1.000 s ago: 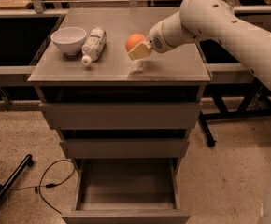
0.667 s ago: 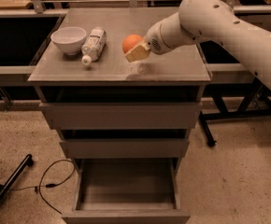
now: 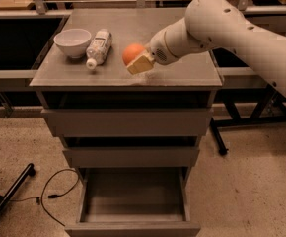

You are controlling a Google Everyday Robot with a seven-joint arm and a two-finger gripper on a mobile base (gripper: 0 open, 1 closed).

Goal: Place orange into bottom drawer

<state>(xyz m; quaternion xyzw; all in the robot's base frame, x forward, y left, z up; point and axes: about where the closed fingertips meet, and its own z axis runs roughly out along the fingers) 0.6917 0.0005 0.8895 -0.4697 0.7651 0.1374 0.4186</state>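
The orange is held above the grey cabinet top, lifted clear of the surface near its middle. My gripper is shut on the orange, its pale fingers wrapping the fruit's right and lower side; the white arm reaches in from the upper right. The bottom drawer stands pulled out at the foot of the cabinet, its shallow grey interior bare and directly below and in front of the orange.
A white bowl and a lying plastic bottle occupy the left of the top. Two wider drawers above the open one are shut. A black cable and a dark leg lie on the floor at left.
The gripper has carried the orange leftward and slightly toward the front edge of the cabinet top.
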